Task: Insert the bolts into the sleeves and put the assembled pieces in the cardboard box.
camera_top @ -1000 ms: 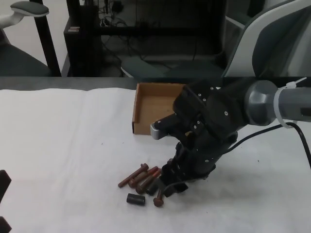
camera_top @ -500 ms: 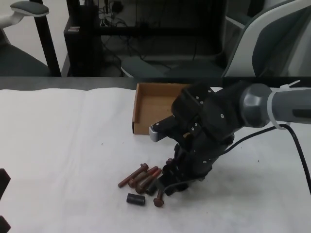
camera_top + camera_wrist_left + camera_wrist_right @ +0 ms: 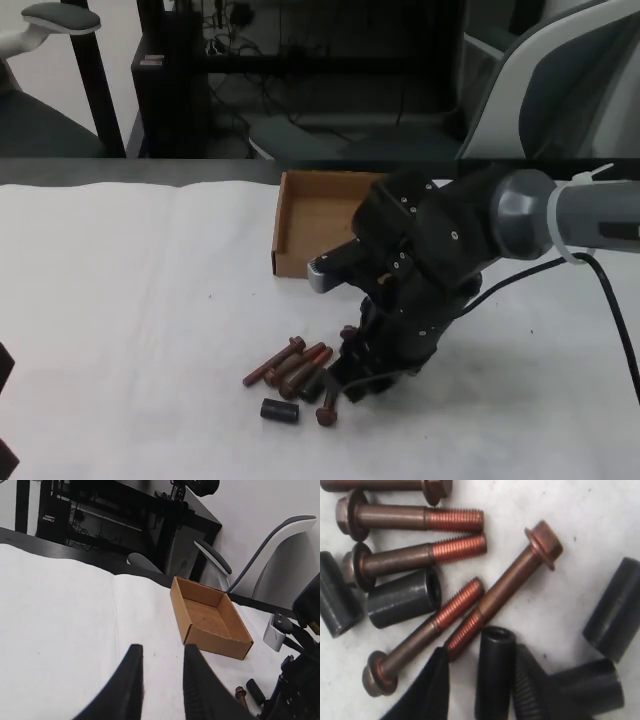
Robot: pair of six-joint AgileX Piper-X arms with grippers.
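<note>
Several copper-coloured bolts (image 3: 287,364) and black sleeves (image 3: 280,411) lie in a loose pile on the white bench, in front of the open cardboard box (image 3: 318,222). My right gripper (image 3: 337,383) is down at the right side of the pile. In the right wrist view it (image 3: 485,695) is open, with one black sleeve (image 3: 495,672) standing between its fingers (image 3: 427,692), against one finger and apart from the other. A long bolt (image 3: 507,585) lies just beyond it. My left gripper (image 3: 162,687) is open and holds nothing, high over the bench at the near left (image 3: 5,370).
The box (image 3: 212,616) has nothing inside. More sleeves (image 3: 402,597) and bolts (image 3: 410,517) crowd close around the right fingertips. The white cloth (image 3: 130,300) stretches bare to the left of the pile. Chairs and dark furniture stand beyond the bench's far edge.
The right arm has shifted slightly down over the pile. The left gripper's tip at the high view's edge has drawn a little further out of frame. The bolts and sleeves lie as before.
</note>
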